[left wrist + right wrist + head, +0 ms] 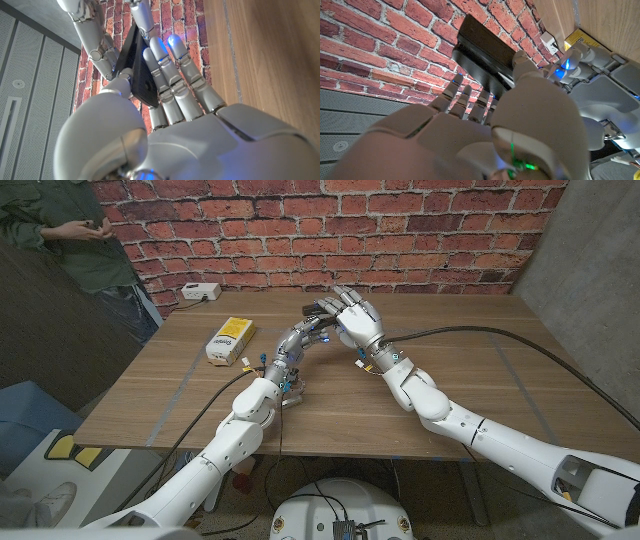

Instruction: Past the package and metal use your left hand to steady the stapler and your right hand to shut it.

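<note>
Both hands are at the stapler [482,47], which is held in the air above the counter [480,395], beyond the yellow package [229,340] and close to the brick wall [400,230]. In the head view the stapler is partly hidden behind the two hands.

The left hand [312,320] is on station: in the left wrist view its fingers [172,75] lie pressed together and straight along one side of the black body, with the thumb on the other side, so the steadying step appears done.

The right hand [358,320] is over the stapler. In the right wrist view its fingers [465,97] are slightly apart and reach toward the upper arm of the stapler; whether they touch it cannot be told.

The stapler is not yet shut. The right wrist view shows the top arm raised off the base, a clear wedge between them. Remaining, by my judgement: press the top arm down until it meets the base.

The head view shows the package and a person [70,240] standing at the far left.
</note>
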